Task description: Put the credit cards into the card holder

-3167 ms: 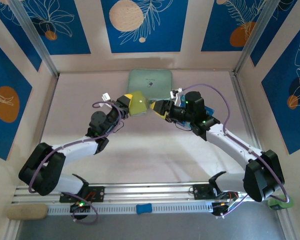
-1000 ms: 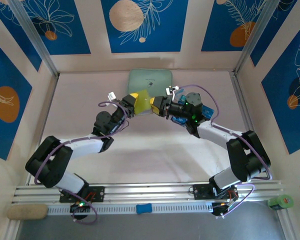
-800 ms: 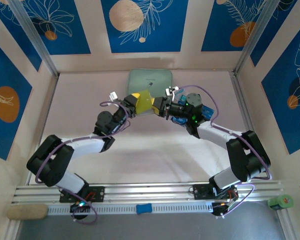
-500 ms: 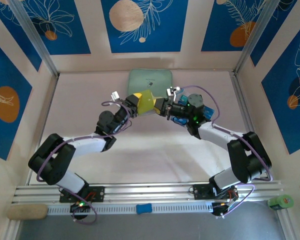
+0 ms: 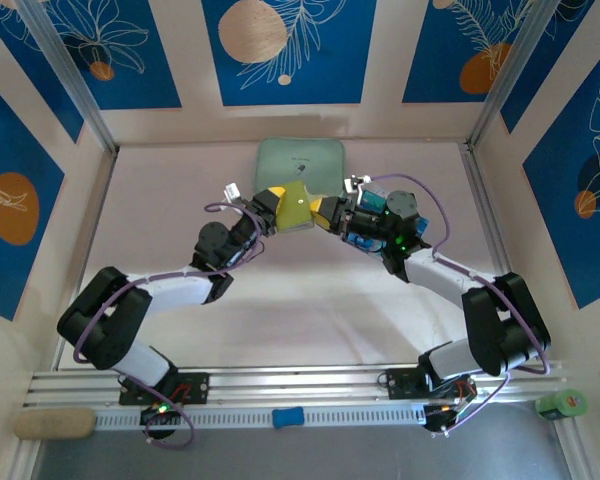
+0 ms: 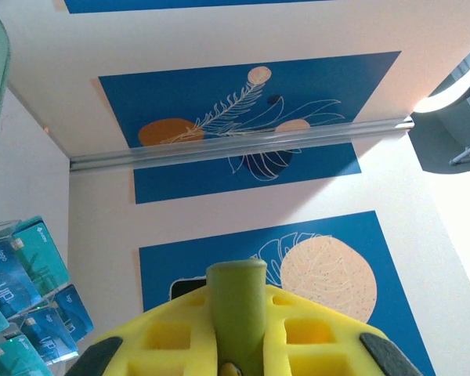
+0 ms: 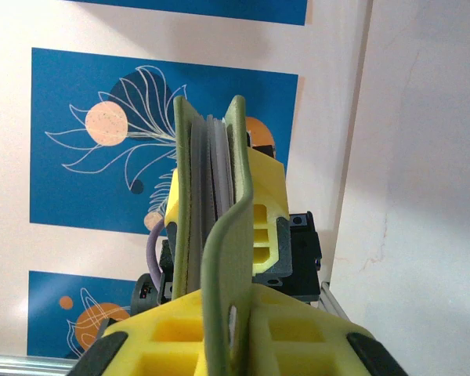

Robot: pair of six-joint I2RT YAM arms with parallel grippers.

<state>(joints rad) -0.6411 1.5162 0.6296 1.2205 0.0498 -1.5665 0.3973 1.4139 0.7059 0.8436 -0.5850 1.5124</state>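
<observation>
The olive-green card holder (image 5: pixel 296 207) hangs above the table's back middle, between both grippers. My left gripper (image 5: pixel 276 206) is shut on one edge of it; a green fold (image 6: pixel 236 305) sits between the yellow fingers. My right gripper (image 5: pixel 321 212) is closing on the holder's other edge (image 7: pixel 225 313). In the right wrist view the card holder (image 7: pixel 210 180) stands edge-on, its two covers slightly apart with clear pockets between them. Blue and teal credit cards (image 6: pixel 22 270) stand in a clear rack, partly hidden under the right arm (image 5: pixel 359 241).
A mint-green zip case (image 5: pixel 300 158) lies flat just behind the grippers near the back wall. Blue-patterned walls close off three sides. A green roll (image 5: pixel 561 404) and a beige pad (image 5: pixel 52 424) sit off the table by the base rail.
The right gripper's jaws have nearly closed on the card holder's edge. The right arm's wrist has turned, and the card holder has tilted a little between the grippers.
</observation>
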